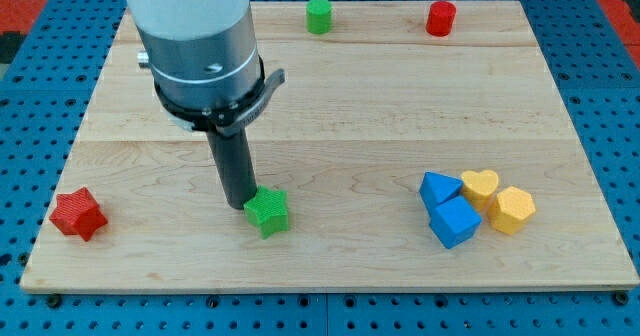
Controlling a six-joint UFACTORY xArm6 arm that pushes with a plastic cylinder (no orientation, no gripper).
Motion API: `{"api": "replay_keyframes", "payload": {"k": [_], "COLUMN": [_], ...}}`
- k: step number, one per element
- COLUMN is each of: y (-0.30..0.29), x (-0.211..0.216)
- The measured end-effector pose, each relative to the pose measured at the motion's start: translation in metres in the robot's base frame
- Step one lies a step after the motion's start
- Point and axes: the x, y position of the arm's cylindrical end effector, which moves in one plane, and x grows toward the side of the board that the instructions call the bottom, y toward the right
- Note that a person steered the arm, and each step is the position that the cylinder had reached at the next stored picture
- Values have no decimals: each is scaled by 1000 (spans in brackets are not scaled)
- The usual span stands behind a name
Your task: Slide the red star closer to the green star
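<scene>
Camera view: my tip (238, 205) touching green star's (268, 212) left side; red star (78, 214) well apart leftward; no pincer fitted, nothing held.

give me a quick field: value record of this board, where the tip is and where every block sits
tip: my tip at the green star's upper left edge, seemingly touching
green star: view's bottom, centre-left
red star: bottom left corner, apart from the tip
green cylinder: view's top, centre
red cylinder: top, right of the green one
cluster: two blue blocks, yellow heart, yellow block, bunched at bottom right
board: wooden
</scene>
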Motion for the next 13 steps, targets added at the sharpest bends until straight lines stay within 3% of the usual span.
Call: {"api": "replay_keyframes", "payload": {"k": [1, 2, 3, 4, 5, 7, 9, 10, 11, 12, 13], "y": [7, -22, -76, -174, -220, -200, -193, -125, -120, -168, -138], "x": [0, -4, -41, -43, -13, 35, -6, -9, 4, 39, 63]}}
